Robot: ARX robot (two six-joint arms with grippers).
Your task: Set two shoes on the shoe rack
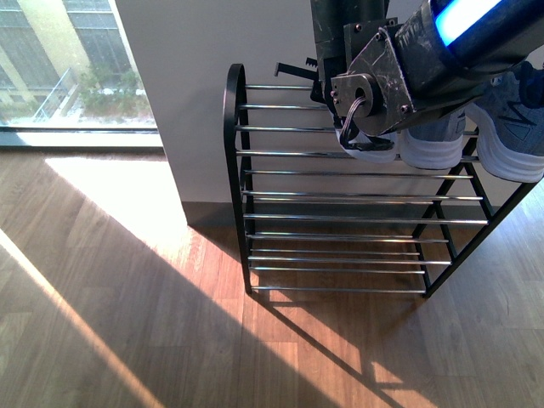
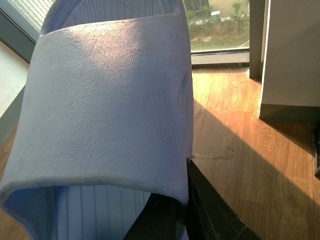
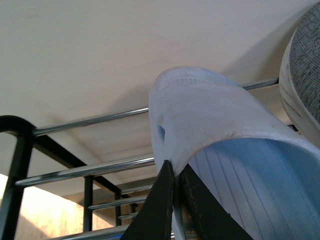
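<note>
**Now the right slide hovers at the top tier**

Right hand (image 3: pixel 175 200) is pinched on a pale blue slide (image 3: pixel 225 165), poised over the shoe rack (image 1: pixel 340 197) top rods, just beside the grey sneakers (image 1: pixel 476 140). Left hand (image 2: pixel 177 210) grips the other slide (image 2: pixel 105 115), away over the floor. Placement step, I'd say: next comes lowering it flat across the rods, then letting go.

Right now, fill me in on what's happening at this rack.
The right gripper holds a pale blue slide sandal pinched in its jaws, over the top tier of the shoe rack, beside two grey sneakers already sitting there. The left gripper grips the other slide sandal away from the rack, above the wooden floor.
</note>
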